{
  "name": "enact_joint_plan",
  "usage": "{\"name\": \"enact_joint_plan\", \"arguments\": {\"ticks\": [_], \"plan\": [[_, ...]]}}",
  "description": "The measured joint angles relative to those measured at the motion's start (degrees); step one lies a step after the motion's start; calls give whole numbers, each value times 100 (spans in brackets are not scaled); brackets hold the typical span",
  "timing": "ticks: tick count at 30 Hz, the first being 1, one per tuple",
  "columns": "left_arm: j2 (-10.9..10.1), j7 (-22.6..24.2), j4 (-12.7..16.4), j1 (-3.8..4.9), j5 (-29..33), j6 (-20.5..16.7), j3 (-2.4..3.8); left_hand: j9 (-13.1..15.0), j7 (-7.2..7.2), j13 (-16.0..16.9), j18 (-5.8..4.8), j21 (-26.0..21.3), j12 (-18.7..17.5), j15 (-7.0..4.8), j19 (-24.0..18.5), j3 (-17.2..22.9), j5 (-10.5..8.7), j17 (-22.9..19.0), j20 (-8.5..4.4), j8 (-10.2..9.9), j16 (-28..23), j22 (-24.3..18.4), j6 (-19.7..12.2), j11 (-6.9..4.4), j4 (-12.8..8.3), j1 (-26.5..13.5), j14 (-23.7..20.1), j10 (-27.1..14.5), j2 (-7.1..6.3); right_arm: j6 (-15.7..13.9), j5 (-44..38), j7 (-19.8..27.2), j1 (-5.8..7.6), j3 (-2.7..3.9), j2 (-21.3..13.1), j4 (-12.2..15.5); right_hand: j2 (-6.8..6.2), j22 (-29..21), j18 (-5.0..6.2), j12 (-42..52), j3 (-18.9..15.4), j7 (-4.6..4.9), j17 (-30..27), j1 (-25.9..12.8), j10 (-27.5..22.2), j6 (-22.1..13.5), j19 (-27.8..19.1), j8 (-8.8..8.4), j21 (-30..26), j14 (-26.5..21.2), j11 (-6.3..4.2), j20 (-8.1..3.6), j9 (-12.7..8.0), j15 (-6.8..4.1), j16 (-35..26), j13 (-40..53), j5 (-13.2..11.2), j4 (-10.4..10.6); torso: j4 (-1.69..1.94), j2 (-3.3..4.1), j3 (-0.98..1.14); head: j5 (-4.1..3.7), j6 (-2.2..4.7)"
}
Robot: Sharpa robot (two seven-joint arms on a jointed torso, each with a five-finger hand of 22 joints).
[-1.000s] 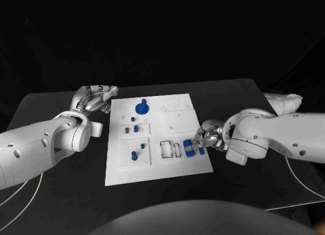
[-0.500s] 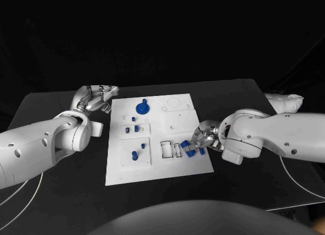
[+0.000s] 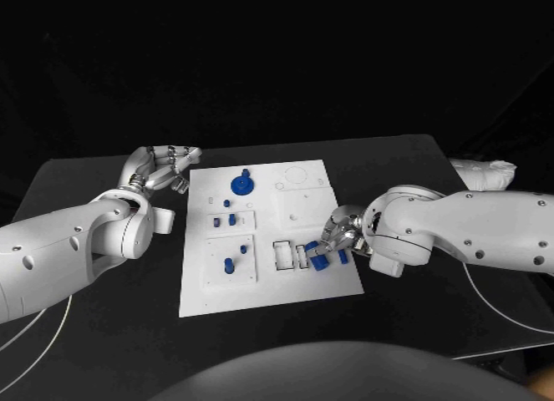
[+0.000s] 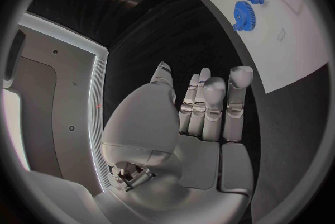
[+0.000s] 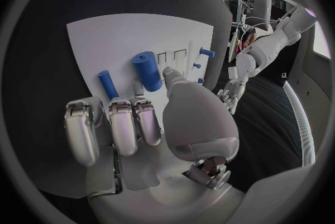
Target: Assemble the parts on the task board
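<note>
right hand (image 3: 336, 238) pinching blue cylinder (image 5: 147, 71), long axis tilting along fingers | lying over task board (image 3: 267, 276) | left hand (image 3: 166, 167) resting empty, fingers together

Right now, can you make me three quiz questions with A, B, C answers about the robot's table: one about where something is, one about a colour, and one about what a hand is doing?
1. Where is the left hand?
A. beside the white board's far left corner
B. on the round gear
C. under the table

2. What colour is the round gear?
A. red
B. blue
C. yellow

3. What is the right hand doing?
A. lying flat on the black table
B. raised high in the air
C. down at the board's right edge by the blue cylinder

Answers:
1 A, the head view shows it above the table just off that corner.
2 B, it looks blue in the head and left wrist views.
3 C, its fingers sit right at the cylinder, though a firm grip is hard to tell.
</note>
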Motion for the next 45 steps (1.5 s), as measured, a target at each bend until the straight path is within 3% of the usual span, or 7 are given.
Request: {"name": "enact_joint_plan", "arguments": {"ticks": [4, 23, 35, 38, 41, 43, 45], "plan": [[-2, 0, 1, 0, 0, 4, 0, 0, 0, 0, 0, 0, 0, 0, 0, 0, 0, 0, 0, 0, 0, 0, 0, 0, 0, 0, 0, 0, 0, 29, -53, 3, -4, 5, 45, -28, 30, 5, 0, 0, 35, 14, 0, 30, 0, 17, 0, 27, 0, 0, 0, 0, 0, 0, 0, 0, 0, -101, 0, 1, -1, 0, 0], [-17, 0, 3, 0, -1, 13, -1, 0, 0, 5, 0, 0, 0, 0, 0, -22, 0, 1, 0, 0, 0, 0, 0, 0, 22, 0, 0, 0, 0, 157, -224, 14, -16, 8, 120, -36, 60, 4, 0, 0, 73, 39, -1, 60, 0, 225, 0, 15, 0, 0, -1, 0, -38, 0, 0, -1, 25, -205, 0, -3, -1, -19, 0], [-12, -1, -1, 0, -1, 16, -3, 0, 0, 4, 0, 0, 0, 0, 0, -22, 0, 1, 0, 0, 0, 0, 0, 0, 22, 0, 0, 0, 0, 199, -235, 30, -15, 12, 173, -45, 29, 3, 0, 0, 33, 28, -1, -183, -1, 260, 0, -176, 0, 0, -1, 0, -36, 0, 0, -1, 25, -194, -1, 0, -2, -43, 0], [-10, -2, -2, 0, -1, 16, -3, 0, 0, 4, 0, 0, 0, 0, 0, -22, 0, 1, 0, 0, 0, 0, 0, 0, 22, 0, 0, 0, 0, 202, -236, 31, -14, 13, 190, -55, 98, 3, 0, 0, 68, 29, -1, -193, 0, 277, 0, -182, 0, 0, -1, 0, -35, 0, 0, 4, -1, -229, 0, 0, -2, -47, 0], [-9, -3, -2, 0, -1, 17, -3, 0, 0, 4, 0, 0, 0, 0, 0, -22, 0, 1, 0, 0, 0, 0, 0, 0, 22, 0, 0, 0, 0, 201, -236, 33, -13, 15, 208, -56, 297, 2, 0, 0, 230, 42, -1, -5, 0, 352, 0, -268, 0, 0, 0, 0, -35, 0, 0, 4, 7, -375, 0, 2, -1, -48, 0], [-9, -4, -4, 0, -1, 17, -4, 0, 0, 4, 0, 0, 0, 0, 0, -22, 0, 1, 0, 0, 0, 0, 0, 0, 22, 0, 0, 0, 0, 197, -236, 38, -11, 18, 212, -48, 439, 2, 0, 0, 434, 60, -1, 144, 0, 430, 0, -370, 0, 0, 0, 0, -35, 0, 0, 4, 138, -509, 1, 2, -1, -49, 0], [-8, -5, -6, 0, -1, 17, -4, 0, 0, 4, 1, 0, 0, 0, 0, -22, 0, 1, 0, 0, 0, 0, 0, 0, 22, 0, 0, 0, 0, 191, -235, 53, -9, 24, 215, -24, 476, 2, 0, 0, 656, 87, -1, 358, 0, 517, 0, -450, 0, -10, 0, -1, -78, -16, 0, 4, 265, -700, 1, 2, -1, -46, 0]]}}
